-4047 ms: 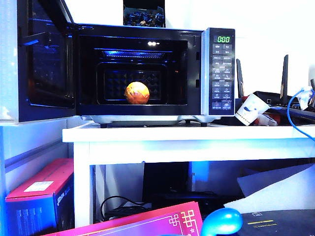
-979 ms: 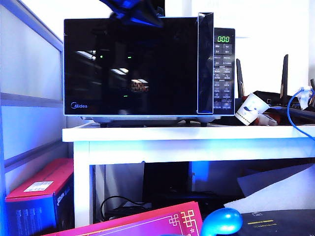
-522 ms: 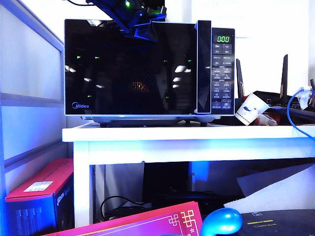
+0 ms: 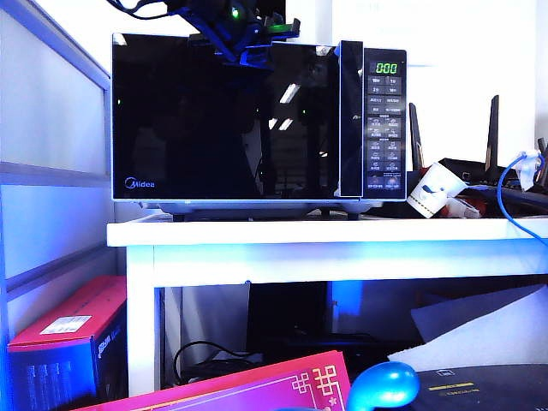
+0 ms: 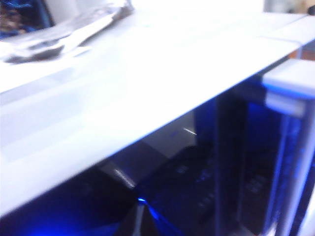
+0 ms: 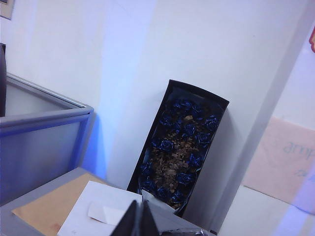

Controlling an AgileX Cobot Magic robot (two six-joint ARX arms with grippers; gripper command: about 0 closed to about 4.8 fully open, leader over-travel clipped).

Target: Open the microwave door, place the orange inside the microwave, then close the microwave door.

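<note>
Microwave door [image 4: 224, 120], glossy black glass with a silver rim, sits shut on the boxy Midea microwave [image 4: 384, 120] atop the white worktop [image 4: 325, 233]. Left gripper [image 4: 248, 43] hovers at its twelve o'clock edge, jaws indiscernible. Right gripper [image 6: 139, 219] faces a wall, jaws closed.

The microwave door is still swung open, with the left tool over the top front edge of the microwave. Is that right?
Not quite. In the exterior view the microwave door is shut flush against the microwave. The rest holds: the left tool is over the top front edge.
</note>
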